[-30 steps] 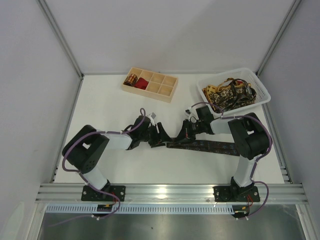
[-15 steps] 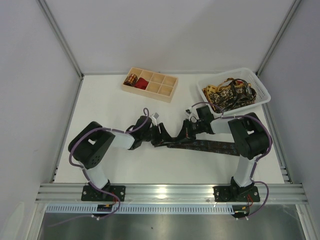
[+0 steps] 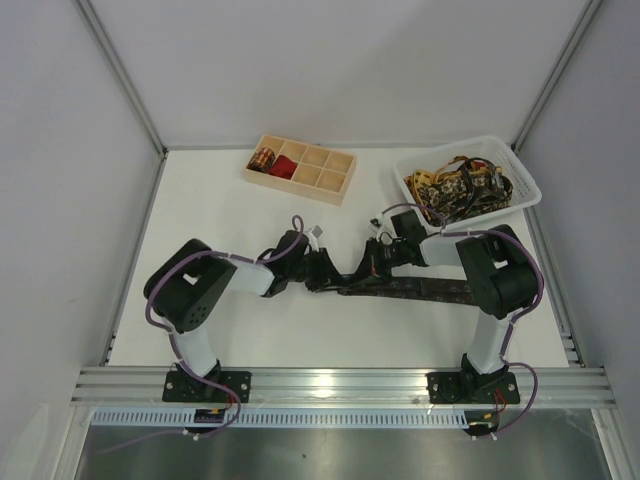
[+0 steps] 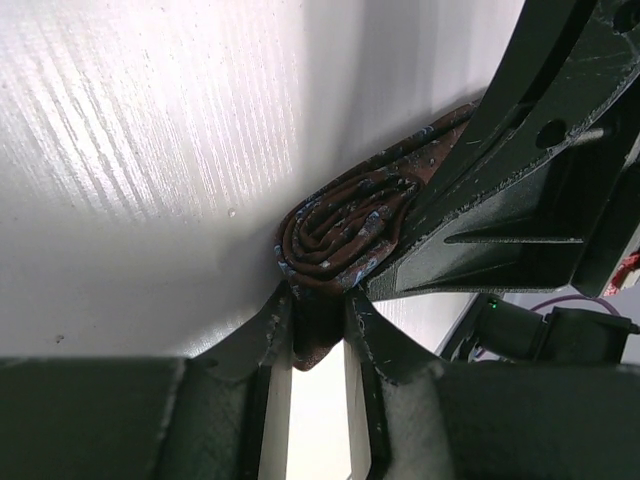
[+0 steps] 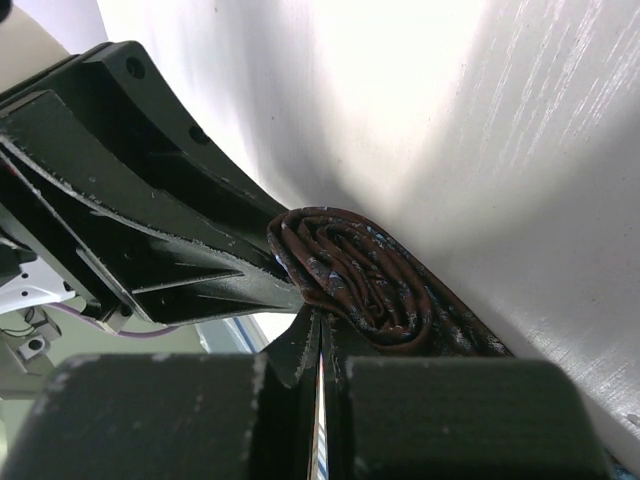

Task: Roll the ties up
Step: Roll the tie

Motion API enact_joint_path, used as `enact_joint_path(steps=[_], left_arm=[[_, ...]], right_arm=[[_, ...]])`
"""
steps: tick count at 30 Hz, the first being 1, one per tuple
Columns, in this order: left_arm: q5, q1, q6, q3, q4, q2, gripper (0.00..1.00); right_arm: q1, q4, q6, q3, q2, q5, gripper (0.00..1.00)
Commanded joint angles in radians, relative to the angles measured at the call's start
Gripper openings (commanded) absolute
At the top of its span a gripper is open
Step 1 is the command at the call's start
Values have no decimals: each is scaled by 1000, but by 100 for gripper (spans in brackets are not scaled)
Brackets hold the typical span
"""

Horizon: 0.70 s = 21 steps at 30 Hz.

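Okay, quick change: your left end effector (image 3: 318,268) has slid toward 3 o'clock across the bench (image 3: 220,200). Its fingers (image 4: 368,325), spread wide a second ago, have narrowed onto the dark brown tie (image 3: 420,289). In the left wrist view they now pinch the lower edge of the coil (image 4: 345,228), with fabric squeezed between both pads.

Your right end effector (image 3: 373,262) hasn't budged. Its jaws are pressed together, tips right against the coil from the 3 o'clock side. Whether a layer is trapped between them, you can't tell.

The tie sits near bench centre, with the coil between the two end effectors. The unrolled tail lies flat toward 3 o'clock under the right arm.

For the task, this looks like a hand-over: left holds so the roll won't spring open while right regrips. The roll is only partly done and most of the length is loose. A patterned roll (image 3: 263,158) and a red tie (image 3: 285,169) sit in the wooden tray (image 3: 330,178) at 12 o'clock. Loose ties (image 3: 455,188) wait in the white basket (image 3: 522,170) at 2 o'clock.
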Motion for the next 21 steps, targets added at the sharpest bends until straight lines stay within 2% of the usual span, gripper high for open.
enact_joint_path(steps=[1,8,21], left_arm=[[-46,-18,90,28,-167,-19,9],[-104,-17,176,38,-321,-85,9],[-184,-17,259,56,-526,-214,9]], right_arm=[[9,-70,-57,41,-10,99,0],[7,-144,-87,80,-58,128,0],[64,-105,-55,75,-38,148,0]])
